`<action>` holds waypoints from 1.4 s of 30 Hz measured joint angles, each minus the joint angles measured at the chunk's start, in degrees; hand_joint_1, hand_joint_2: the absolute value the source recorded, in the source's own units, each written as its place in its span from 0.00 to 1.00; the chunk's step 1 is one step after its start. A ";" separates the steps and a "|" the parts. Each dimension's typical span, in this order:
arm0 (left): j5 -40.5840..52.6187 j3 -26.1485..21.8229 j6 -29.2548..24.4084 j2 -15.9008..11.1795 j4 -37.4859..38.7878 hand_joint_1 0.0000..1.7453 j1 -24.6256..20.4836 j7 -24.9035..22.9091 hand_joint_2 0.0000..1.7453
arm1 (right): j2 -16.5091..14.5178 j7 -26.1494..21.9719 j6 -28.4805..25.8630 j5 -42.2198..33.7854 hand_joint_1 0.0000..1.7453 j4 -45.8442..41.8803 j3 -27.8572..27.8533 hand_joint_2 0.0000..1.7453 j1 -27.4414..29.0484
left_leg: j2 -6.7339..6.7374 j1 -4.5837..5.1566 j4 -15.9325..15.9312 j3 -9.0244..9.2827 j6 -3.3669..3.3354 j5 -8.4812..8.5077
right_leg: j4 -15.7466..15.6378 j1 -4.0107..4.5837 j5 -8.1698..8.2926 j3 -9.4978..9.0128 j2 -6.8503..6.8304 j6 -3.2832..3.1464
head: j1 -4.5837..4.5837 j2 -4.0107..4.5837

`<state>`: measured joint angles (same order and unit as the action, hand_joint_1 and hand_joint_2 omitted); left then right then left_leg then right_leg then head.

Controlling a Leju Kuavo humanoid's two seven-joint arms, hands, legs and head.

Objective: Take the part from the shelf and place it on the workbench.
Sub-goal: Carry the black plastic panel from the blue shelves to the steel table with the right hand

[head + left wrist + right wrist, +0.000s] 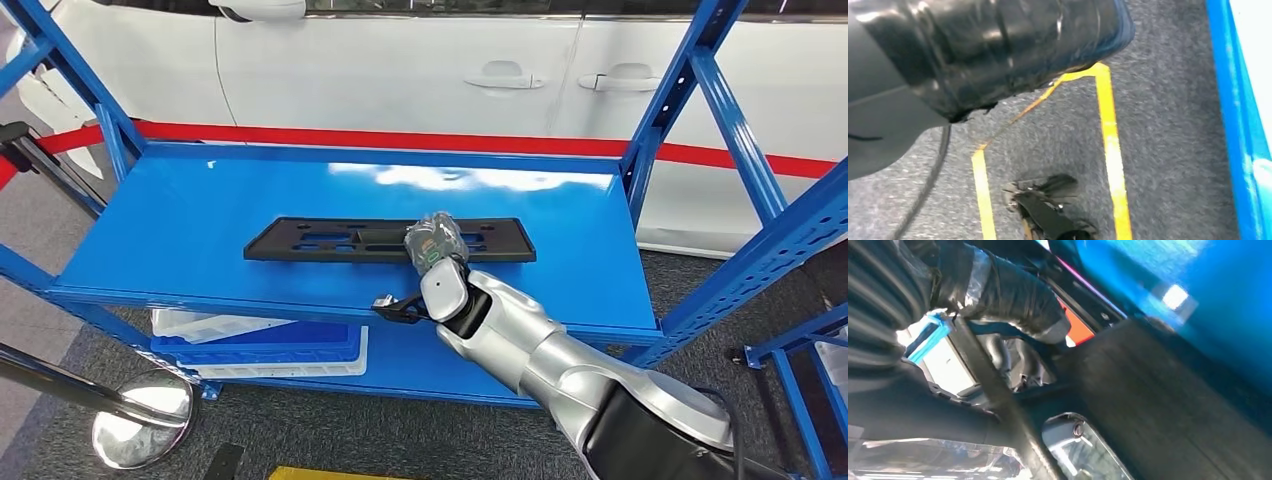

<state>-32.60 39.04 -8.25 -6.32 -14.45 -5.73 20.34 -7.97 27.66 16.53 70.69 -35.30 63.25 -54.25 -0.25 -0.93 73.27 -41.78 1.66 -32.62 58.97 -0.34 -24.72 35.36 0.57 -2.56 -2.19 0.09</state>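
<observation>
The long black part [390, 240] lies flat on the blue shelf [200, 220] — directly under the right hand [435, 243], which rests on its near edge; whether the fingers grip it, I cannot tell.

A big blue shelf [200, 215] holds a long, flat black part [330, 240] that lies across its middle. On the lower shelf board [420, 365] sit a blue tray [270, 345] and what may be white trays [200, 322], stacked together.
</observation>
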 joint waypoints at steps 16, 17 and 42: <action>-0.54 0.00 2.67 -0.17 0.00 0.00 -0.17 4.08 1.00 | 0.84 -0.64 -12.32 -2.75 1.00 -4.23 -1.44 1.00 -0.02 | 0.07 0.09 -16.11 8.21 -3.34 6.99 | 16.21 -0.04 -7.06 7.37 -0.03 2.54 | 0.44 0.01; -0.58 0.00 2.60 -0.17 0.00 0.00 -0.13 4.19 1.00 | 1.06 -0.64 -13.74 -2.86 1.00 -5.35 -1.66 1.00 -0.07 | -0.02 0.07 -15.94 8.25 -3.27 6.85 | 14.20 -0.11 -5.43 6.49 -0.03 2.47 | 0.45 0.01; -2.18 0.00 1.14 -0.24 0.00 0.00 -0.15 5.13 1.00 | 7.23 0.28 -24.57 -3.53 1.00 -37.83 -11.59 1.00 -2.08 | 0.07 -0.20 -15.32 7.16 -2.62 6.83 | 5.42 0.19 -4.06 2.29 0.09 2.23 | 0.39 0.00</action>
<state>-34.78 39.04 -7.11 -6.56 -14.45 -5.88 25.46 -0.74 27.94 -8.04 67.16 -73.13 51.66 -56.33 -0.19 -1.12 57.94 -34.62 -0.96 -25.80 64.39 -0.15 -28.79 37.65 0.66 -0.33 -1.79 0.09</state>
